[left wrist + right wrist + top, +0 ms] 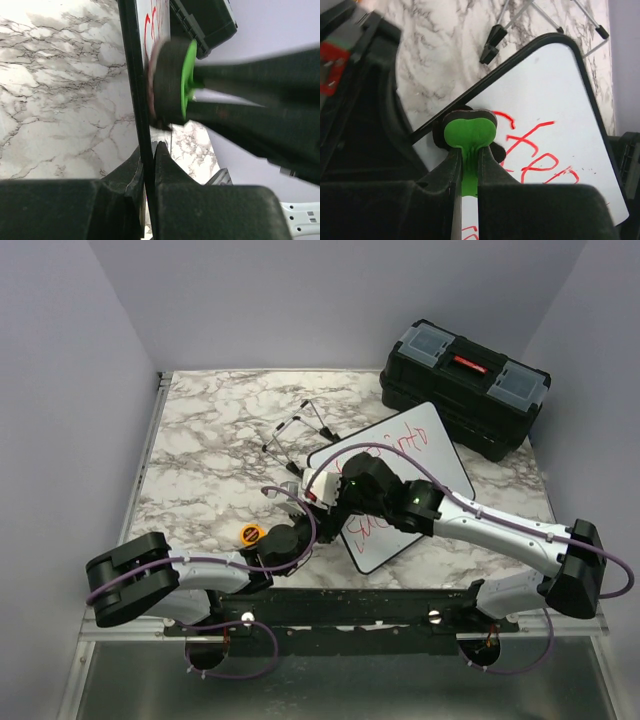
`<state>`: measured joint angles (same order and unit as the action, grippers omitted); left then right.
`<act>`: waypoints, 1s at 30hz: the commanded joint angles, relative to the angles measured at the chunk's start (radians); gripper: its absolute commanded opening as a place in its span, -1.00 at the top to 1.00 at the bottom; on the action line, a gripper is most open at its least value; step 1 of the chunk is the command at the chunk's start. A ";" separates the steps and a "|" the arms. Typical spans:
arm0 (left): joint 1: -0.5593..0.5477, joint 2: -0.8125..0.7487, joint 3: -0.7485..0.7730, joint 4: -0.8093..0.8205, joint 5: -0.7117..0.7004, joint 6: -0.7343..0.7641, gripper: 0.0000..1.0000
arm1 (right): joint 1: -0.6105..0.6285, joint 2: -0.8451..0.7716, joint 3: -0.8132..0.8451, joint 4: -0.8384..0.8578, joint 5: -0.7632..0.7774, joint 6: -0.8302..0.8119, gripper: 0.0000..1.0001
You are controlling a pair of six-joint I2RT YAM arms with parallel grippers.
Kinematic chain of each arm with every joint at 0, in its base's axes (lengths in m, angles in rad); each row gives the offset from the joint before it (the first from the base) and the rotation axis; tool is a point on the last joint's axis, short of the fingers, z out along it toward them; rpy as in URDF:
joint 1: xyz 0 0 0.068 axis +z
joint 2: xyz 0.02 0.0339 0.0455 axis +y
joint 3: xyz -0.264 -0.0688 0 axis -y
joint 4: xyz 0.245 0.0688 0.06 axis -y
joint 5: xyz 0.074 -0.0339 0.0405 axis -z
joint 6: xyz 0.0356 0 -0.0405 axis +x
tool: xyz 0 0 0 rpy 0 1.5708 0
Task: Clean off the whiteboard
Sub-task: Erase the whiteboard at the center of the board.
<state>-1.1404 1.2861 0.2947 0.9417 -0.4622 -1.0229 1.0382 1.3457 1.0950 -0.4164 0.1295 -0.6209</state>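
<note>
Wiping is the step in hand: the right gripper (467,156) is clamped on the green grip of a round eraser (467,131) whose pad sits against the whiteboard (428,445). The board lies right of the table's (210,430) middle, just near of the black toolbox (465,380), and the left gripper (149,152) pinches the black rim on its near-left edge. Since red handwriting (535,157) is unerased to the right of the pad, the next move probably calls for sweeping the eraser across those strokes with firm contact while the left grip keeps the board from sliding.
</note>
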 commanded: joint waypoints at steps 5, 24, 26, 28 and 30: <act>-0.040 0.019 0.016 0.135 0.150 0.130 1.00 | -0.136 -0.025 -0.064 0.045 -0.101 0.131 0.99; -0.038 0.039 0.031 0.138 0.174 0.137 1.00 | -0.136 0.058 0.011 0.145 -0.147 0.271 0.99; -0.038 0.044 0.027 0.149 0.177 0.136 1.00 | -0.148 0.038 -0.032 0.173 -0.087 0.290 0.99; -0.038 0.049 0.023 0.163 0.180 0.137 1.00 | -0.183 0.011 -0.064 0.183 -0.081 0.302 0.99; -0.039 0.056 0.018 0.178 0.185 0.136 1.00 | -0.217 -0.016 -0.091 0.167 -0.122 0.302 0.99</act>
<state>-1.1378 1.3392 0.2928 1.0042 -0.4366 -1.0222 0.8894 1.3296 1.0702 -0.3580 -0.0940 -0.3561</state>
